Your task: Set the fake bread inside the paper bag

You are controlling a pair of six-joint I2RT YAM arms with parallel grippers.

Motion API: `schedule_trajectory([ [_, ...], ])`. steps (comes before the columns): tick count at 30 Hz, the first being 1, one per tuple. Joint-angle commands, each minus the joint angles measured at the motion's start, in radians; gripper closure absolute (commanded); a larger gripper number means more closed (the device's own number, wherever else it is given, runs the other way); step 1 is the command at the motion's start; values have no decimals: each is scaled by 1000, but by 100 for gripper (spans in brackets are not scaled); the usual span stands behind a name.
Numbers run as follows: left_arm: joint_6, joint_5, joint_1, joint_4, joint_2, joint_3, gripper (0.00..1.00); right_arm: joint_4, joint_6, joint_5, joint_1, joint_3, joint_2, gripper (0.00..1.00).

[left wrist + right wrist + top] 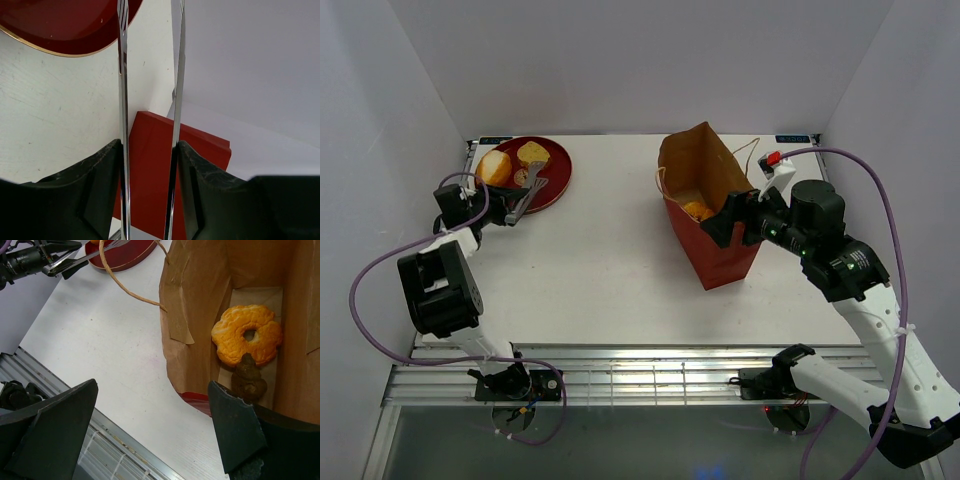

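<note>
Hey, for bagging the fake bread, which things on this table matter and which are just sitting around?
Job: paper bag; orange ring bun and dark brown piece inside it; golden roll and yellow-brown piece, not yet bagged; tongs in the left gripper.
Just there: red plate under those two.

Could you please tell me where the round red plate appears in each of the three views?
Top external: red plate upper left.
Left wrist: plate top left corner, cropped.
Right wrist: plate top edge, left of centre.
Shared landmark: metal tongs, tips over its middle.
</note>
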Motion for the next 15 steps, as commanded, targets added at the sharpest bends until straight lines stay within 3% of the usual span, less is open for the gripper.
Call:
schedule_trajectory([
  [1,-69,-9,2,98,13,-11,43,11,-21,17,7,44,-13,4],
  [15,-138,-24,25,203,140,-14,43,11,-33,32,7,42,3,4],
])
